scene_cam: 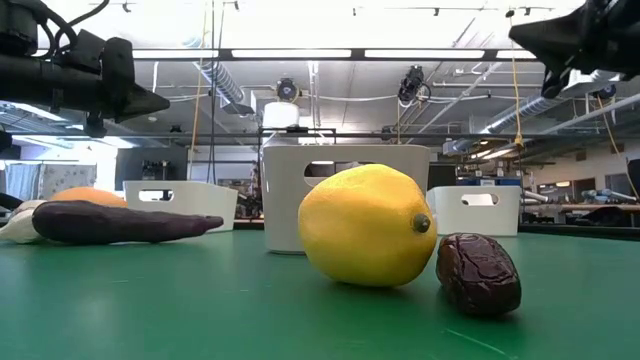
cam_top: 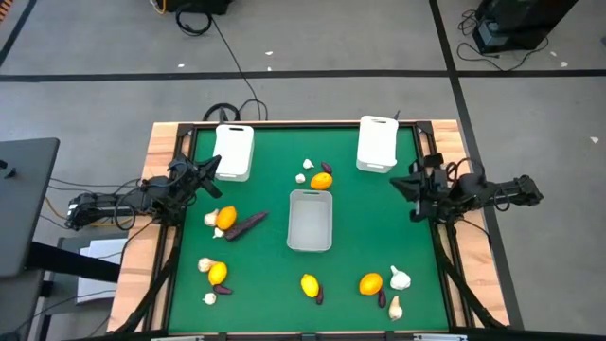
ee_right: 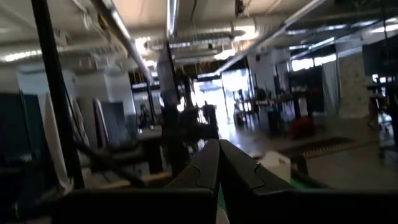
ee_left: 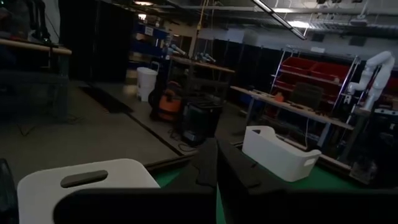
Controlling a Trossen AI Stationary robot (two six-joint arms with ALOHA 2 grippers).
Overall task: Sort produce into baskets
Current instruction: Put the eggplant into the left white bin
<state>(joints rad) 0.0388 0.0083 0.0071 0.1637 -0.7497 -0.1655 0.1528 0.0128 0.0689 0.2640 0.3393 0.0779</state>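
Observation:
Three white baskets stand on the green table: one far left [cam_top: 233, 152], one far right [cam_top: 377, 144], one in the middle [cam_top: 311, 220]. Yellow citrus fruits [cam_top: 310, 284] [cam_top: 226, 218], dark purple vegetables [cam_top: 245, 225] and whitish garlic bulbs [cam_top: 401, 278] lie scattered around them. In the low view a citrus fruit [scene_cam: 365, 225] rests on the table beside a dark purple piece [scene_cam: 478, 273]. My left gripper [cam_top: 210, 169] [ee_left: 216, 168] is shut and empty, raised beside the far left basket. My right gripper [cam_top: 402, 182] [ee_right: 219, 162] is shut and empty, raised near the far right basket.
More produce lies between the far baskets: a citrus fruit [cam_top: 322, 181], a purple piece [cam_top: 327, 169] and garlic [cam_top: 308, 165]. Wooden rails [cam_top: 161, 237] run along the table's left and right edges. Bare green surface [cam_top: 398, 227] shows right of the middle basket.

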